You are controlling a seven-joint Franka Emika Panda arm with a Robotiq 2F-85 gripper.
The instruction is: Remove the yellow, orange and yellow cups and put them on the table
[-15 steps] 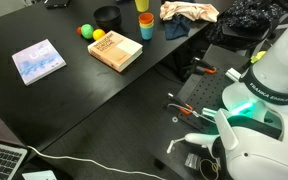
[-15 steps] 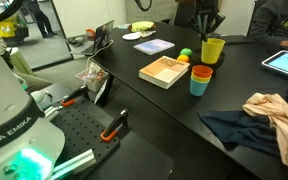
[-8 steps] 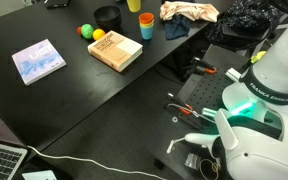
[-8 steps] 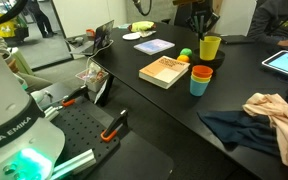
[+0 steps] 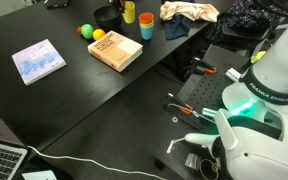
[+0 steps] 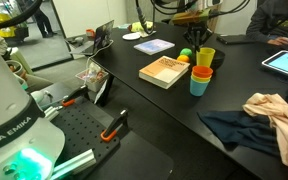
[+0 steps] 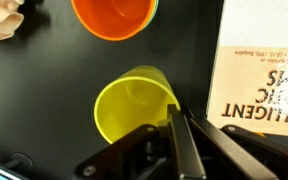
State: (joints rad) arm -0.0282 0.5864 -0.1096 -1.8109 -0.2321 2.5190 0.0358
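Wrist view: holding yellow cup [image 7: 132, 108] by rim with gripper [image 7: 176, 125] nearly closed, above table [image 7: 44, 85] beside book [image 7: 269, 60]; judged one cup out, orange cup [image 7: 112, 15] left nested in second yellow and blue cups.

The hand [image 7: 179, 122] stands over the table [image 5: 54, 100], with the wall of a single cup [image 7: 134, 105] between its fingers. In the wrist view that cup hangs just left of the hand, clear of the table. Ahead of the hand, past this cup and apart from it, stand three nested cups [image 7: 112, 15], one inside the next. To the hand's right a thick book [image 7: 264, 70] lies flat. In an exterior view a bowl [image 5: 107, 14] sits just beside the hand, and two balls [image 5: 92, 33] lie near it, at the thick book's end. A cloth [image 5: 189, 11] lies beyond the nested cups. A thin book [image 5: 38, 60] and a laptop [image 5: 2, 160] lie well apart from the hand, past the thick book.
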